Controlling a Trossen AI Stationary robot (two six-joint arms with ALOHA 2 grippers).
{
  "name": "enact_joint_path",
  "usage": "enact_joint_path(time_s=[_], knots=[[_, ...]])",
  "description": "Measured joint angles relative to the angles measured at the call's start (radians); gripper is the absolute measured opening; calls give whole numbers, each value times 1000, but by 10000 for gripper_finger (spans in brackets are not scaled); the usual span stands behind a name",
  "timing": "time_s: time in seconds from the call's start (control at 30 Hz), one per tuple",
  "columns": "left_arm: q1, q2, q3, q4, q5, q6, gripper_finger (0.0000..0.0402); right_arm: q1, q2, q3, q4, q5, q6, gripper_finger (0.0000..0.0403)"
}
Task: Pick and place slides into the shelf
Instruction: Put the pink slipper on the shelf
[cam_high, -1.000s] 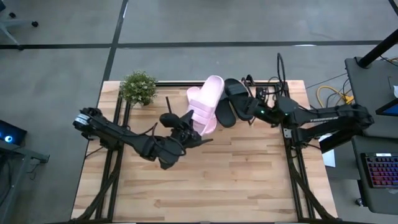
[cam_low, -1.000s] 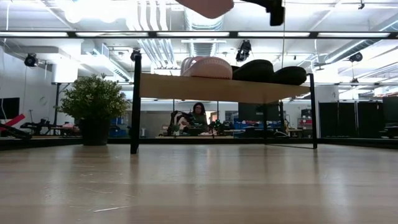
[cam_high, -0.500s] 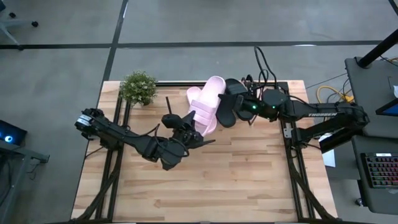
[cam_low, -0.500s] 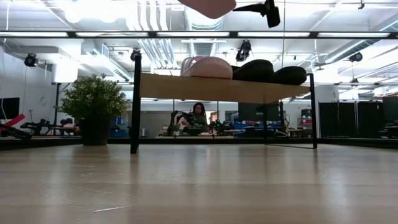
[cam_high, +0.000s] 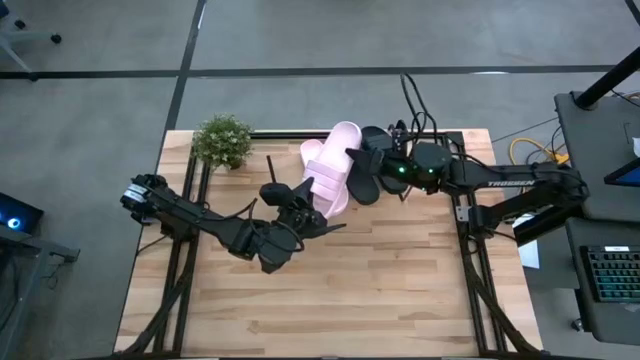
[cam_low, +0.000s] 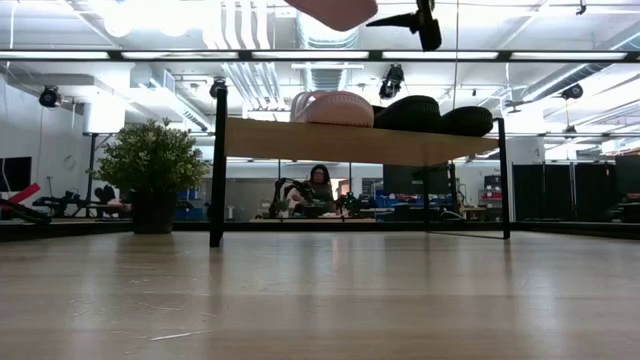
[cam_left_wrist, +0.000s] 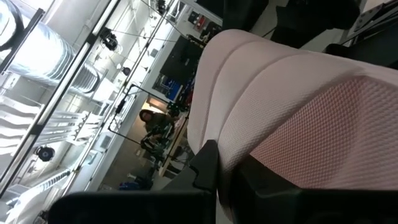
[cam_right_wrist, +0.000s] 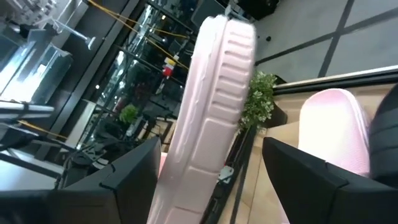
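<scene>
My left gripper (cam_high: 303, 203) is shut on a pale pink slide (cam_high: 340, 160), held high above the shelf (cam_low: 300, 140); the low view shows only its underside (cam_low: 335, 10) at the top edge. The second pink slide (cam_low: 335, 108) and both black slides (cam_low: 410, 112) (cam_low: 465, 121) rest sole-down on the slanted shelf board. My right gripper (cam_high: 382, 165) hovers open above the black slides, level with the raised slide (cam_right_wrist: 211, 93), whose ribbed edge faces it between the fingers, farther off. My left gripper pinches the pink slide at its near end (cam_left_wrist: 261, 155), one finger (cam_left_wrist: 208, 168) against the textured footbed side. The fingers come slanting up from the table's near left. The slide is lifted clear of shelf and table, held roughly flat, footbed up, its far end over the shelf.
A small potted plant (cam_high: 222, 140) stands at the table's far left, beside the shelf's black leg (cam_low: 217, 165). Bare tabletop (cam_high: 380, 280) stretches across the near half. A person (cam_low: 320, 185) sits in the room behind the table.
My right gripper has swung toward the table's left, from over the shelf's right end to above the black slides, closer to the raised pink slide. The left gripper and its slide have stayed where they were.
</scene>
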Motion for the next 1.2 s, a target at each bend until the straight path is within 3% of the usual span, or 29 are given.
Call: enact_joint_path(time_s=[0.53, 0.73, 1.0, 1.2], knots=[[0, 0, 0, 0, 1, 0, 0, -3, 16, 4, 3, -1, 38, 250], [0, 0, 0, -1, 2, 0, 0, -3, 22, 4, 4, -2, 49, 193], [0, 1, 0, -2, 6, 2, 0, -3, 22, 4, 6, -1, 30, 66], [0, 1, 0, -2, 6, 2, 0, -12, 22, 4, 6, -3, 32, 55]])
